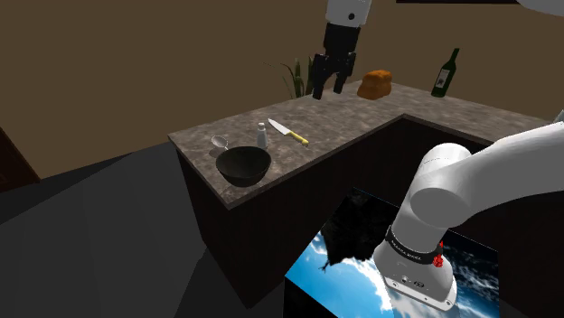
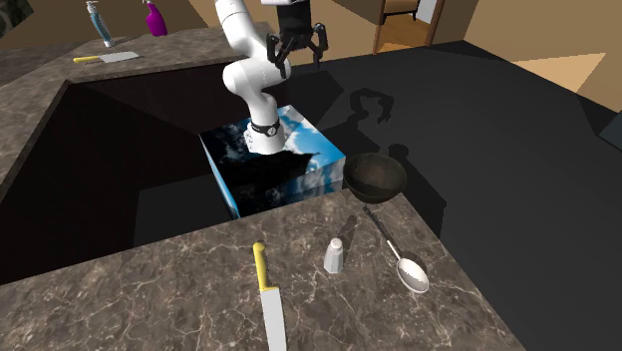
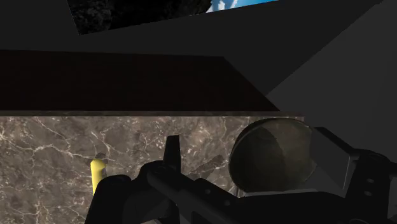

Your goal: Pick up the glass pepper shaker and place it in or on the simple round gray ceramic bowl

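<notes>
The small pale pepper shaker [image 1: 261, 135] stands upright on the marble counter [image 1: 361, 113], just beside the dark round bowl [image 1: 243, 166] and between a spoon [image 1: 220, 141] and a yellow-handled knife [image 1: 289, 132].

The second exterior view shows these from across the counter. There the shaker [image 2: 334, 255] sits between knife [image 2: 267, 299] and spoon [image 2: 399, 254], with the bowl [image 2: 376, 175] at the counter edge nearest the stand [image 2: 289, 165].

The shoulder view adds a bread loaf [image 1: 375, 84], a green wine bottle [image 1: 444, 74] and a plant [image 1: 294, 77] at the far end.

The wrist view looks down on the bowl [image 3: 273, 156] and the knife's yellow handle [image 3: 97, 175].

The gripper [image 1: 328, 88] hangs high above the counter, well apart from the shaker, its fingers spread wide and holding nothing.
</notes>
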{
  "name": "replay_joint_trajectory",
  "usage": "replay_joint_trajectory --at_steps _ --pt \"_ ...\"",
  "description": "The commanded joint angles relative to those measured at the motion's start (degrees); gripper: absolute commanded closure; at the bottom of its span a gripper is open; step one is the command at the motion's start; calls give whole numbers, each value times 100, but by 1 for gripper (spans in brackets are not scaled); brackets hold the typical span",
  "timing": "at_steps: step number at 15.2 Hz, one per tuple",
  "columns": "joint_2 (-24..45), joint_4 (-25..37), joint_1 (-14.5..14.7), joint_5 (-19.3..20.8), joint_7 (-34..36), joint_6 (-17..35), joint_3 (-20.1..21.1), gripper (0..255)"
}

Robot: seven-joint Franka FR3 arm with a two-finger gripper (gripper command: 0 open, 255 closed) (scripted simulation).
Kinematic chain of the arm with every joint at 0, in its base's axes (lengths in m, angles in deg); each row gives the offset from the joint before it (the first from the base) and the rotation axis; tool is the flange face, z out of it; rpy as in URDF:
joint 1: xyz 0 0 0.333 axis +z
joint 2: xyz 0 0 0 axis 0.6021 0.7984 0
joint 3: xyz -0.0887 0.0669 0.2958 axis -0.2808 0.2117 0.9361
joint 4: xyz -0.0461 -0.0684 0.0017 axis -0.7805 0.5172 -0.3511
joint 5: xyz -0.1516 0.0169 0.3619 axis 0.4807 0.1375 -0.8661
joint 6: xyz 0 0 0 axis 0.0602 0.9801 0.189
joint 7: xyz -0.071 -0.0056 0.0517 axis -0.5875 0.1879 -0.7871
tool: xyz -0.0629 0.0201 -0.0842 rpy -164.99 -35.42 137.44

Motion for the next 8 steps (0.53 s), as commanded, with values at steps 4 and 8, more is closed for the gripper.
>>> replay_joint_trajectory --at_steps 4,8 --pt "543 52 -18 44 -152 457 -143 0" --pt "1325 232 -29 63 -358 1014 -328 0"
